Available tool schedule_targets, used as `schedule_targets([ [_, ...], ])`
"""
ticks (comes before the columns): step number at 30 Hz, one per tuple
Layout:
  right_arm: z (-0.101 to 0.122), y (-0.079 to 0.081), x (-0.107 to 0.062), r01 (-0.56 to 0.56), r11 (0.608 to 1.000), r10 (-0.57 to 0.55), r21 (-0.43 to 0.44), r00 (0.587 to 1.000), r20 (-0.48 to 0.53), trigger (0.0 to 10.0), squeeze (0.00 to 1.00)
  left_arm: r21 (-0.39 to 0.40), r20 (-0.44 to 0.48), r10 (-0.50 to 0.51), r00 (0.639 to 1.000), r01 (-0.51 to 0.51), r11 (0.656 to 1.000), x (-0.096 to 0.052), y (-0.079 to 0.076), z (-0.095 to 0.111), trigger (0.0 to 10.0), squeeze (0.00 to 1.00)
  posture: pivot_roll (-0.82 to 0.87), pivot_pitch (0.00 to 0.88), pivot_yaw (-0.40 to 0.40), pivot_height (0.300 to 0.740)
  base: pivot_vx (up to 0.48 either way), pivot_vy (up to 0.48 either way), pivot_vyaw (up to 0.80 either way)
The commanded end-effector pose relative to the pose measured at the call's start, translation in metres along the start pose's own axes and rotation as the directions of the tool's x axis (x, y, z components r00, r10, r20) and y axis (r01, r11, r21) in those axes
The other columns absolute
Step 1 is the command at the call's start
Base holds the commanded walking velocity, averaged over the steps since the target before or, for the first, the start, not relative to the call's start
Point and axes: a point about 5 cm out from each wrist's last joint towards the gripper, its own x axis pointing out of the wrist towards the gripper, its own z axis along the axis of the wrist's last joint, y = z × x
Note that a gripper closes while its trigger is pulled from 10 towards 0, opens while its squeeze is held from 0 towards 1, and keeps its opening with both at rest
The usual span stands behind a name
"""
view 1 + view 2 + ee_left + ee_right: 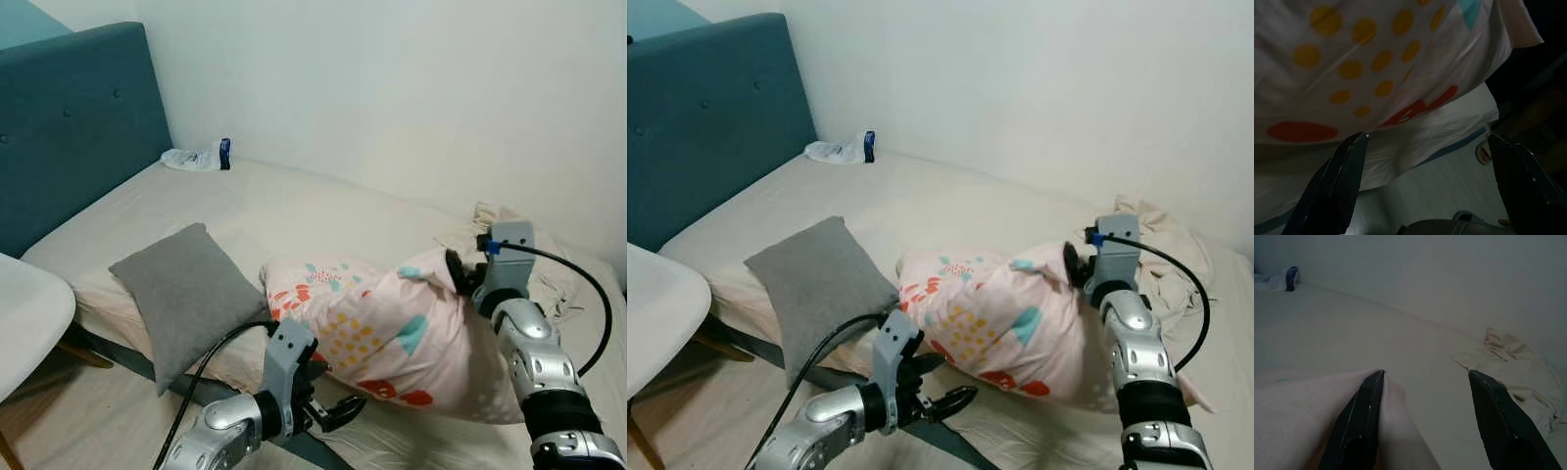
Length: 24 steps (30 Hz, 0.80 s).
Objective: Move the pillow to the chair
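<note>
Nearest to us, our left pincer [333, 409] sat low at the bed's front edge, just under the near lower side of the patterned pillow [392, 333]. In its wrist view its two fingers [1334, 183] stood spread wide with the pillow's underside above them and nothing gripped between them. We judged that this arm would have to come up beneath the cushion or close on its lower hem.

The patterned pillow lay across the front of the bed [294, 211], its long axis running from our left to our right, the right end bunched and raised. Our right pincer [460, 272] was at that raised end. In the right wrist view its fingers [1364, 416] stood apart, one pressing against pink fabric, the other clear over the sheet; we could not tell that it had a true hold. So the pillow lay between our two arms, one at each end.

To the left of it lay a grey cushion [186, 294], just beside and partly overlapping the bed edge. Further left, at the frame's edge, was the white chair [29, 313], so we judged the carry would go leftward. Beyond, a crumpled sheet [1171, 245] lay on the right, and a plastic packet [199, 157] rested by the teal headboard [69, 127].
</note>
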Motion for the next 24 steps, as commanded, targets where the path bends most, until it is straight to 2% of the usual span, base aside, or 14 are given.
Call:
schedule_targets([
  [1,0.007,-0.008,0.0,0.033,0.999,-0.034,0.004,0.999,0.035,0.0,0.0,0.006,-0.033,0.008,0.999,-0.008,1.0,-0.001,0.001,-0.006,10.0,0.0,0.04,0.023,-0.05,0.74,0.0,0.0,0.0],
  [8,0.007,-0.007,-0.001,0.028,1.0,-0.028,0.011,0.998,0.047,0.0,0.0,-0.017,-0.018,0.025,1.0,-0.025,1.0,-0.001,0.003,-0.006,10.0,0.0,0.04,0.026,-0.051,0.74,0.0,0.0,0.0],
  [9,0.008,-0.006,-0.001,0.029,0.999,-0.029,0.015,0.998,0.058,10.0,0.0,-0.021,-0.013,0.027,1.0,-0.027,0.999,0.0,0.004,-0.005,10.0,0.0,0.04,0.027,-0.051,0.74,0.0,0.0,0.0],
  [10,0.009,-0.004,0.0,0.019,1.0,-0.02,0.022,0.997,0.07,9.9,0.0,-0.024,-0.008,0.028,1.0,-0.028,0.999,0.0,0.004,-0.004,10.0,0.0,0.03,0.027,-0.051,0.74,0.0,0.0,0.0],
  [11,0.011,-0.003,0.0,0.01,0.999,-0.012,0.033,0.997,0.082,0.0,0.0,-0.025,-0.007,0.028,1.0,-0.028,0.999,0.0,0.005,-0.004,10.0,0.0,0.04,0.024,-0.052,0.74,0.0,0.0,0.0],
  [13,0.013,-0.002,0.001,0.011,0.999,-0.014,0.037,0.995,0.094,0.0,0.0,-0.028,0.0,0.027,1.0,-0.027,0.999,0.0,0.005,-0.003,10.0,0.0,0.03,0.023,-0.052,0.74,0.0,0.0,0.0],
  [14,0.014,-0.002,0.002,0.022,0.999,-0.026,0.039,0.995,0.095,1.5,0.0,-0.028,0.003,0.028,1.0,-0.028,0.999,0.0,0.005,-0.002,10.0,0.0,0.03,0.022,-0.053,0.74,0.0,0.0,0.0],
  [16,0.015,-0.003,0.003,0.031,0.999,-0.034,0.04,0.995,0.094,1.5,0.0,-0.028,0.005,0.028,1.0,-0.028,0.999,0.001,0.006,-0.002,10.0,0.0,0.04,0.022,-0.053,0.74,0.0,0.0,0.0],
  [17,0.016,-0.002,0.003,0.018,0.999,-0.023,0.047,0.993,0.112,10.0,0.0,-0.028,0.007,0.029,1.0,-0.028,0.999,0.001,0.006,-0.001,10.0,0.0,0.04,0.018,-0.055,0.74,0.0,0.0,0.0],
  [18,0.018,0.0,0.003,-0.004,0.999,-0.001,0.04,0.993,0.119,0.0,0.0,-0.028,0.009,0.029,1.0,-0.029,0.999,0.001,0.006,-0.001,10.0,0.0,0.04,0.018,-0.054,0.74,0.0,0.0,0.0],
  [20,0.019,0.0,0.003,0.001,0.999,-0.006,0.042,0.993,0.121,0.0,0.0,-0.028,0.012,0.029,0.999,-0.029,0.999,0.002,0.007,0.0,10.0,0.0,0.04,0.018,-0.054,0.74,0.0,0.0,0.0],
  [21,0.02,-0.001,0.005,0.013,0.999,-0.018,0.043,0.993,0.12,10.0,0.0,-0.029,0.016,0.03,0.999,-0.029,0.999,0.002,0.007,0.001,10.0,0.0,0.04,0.015,-0.056,0.74,0.0,0.0,0.0],
  [23,0.021,-0.003,0.007,0.033,0.998,-0.039,0.046,0.993,0.115,10.0,0.0,-0.03,0.02,0.03,0.999,-0.029,0.999,0.002,0.007,0.002,10.0,0.0,0.04,0.014,-0.056,0.74,0.0,0.0,0.0],
  [24,0.022,-0.003,0.007,0.025,0.999,-0.031,0.048,0.993,0.117,0.0,0.0,-0.032,0.023,0.03,0.999,-0.029,0.999,0.003,0.007,0.002,10.0,0.0,0.04,0.014,-0.055,0.74,0.0,0.0,0.0],
])
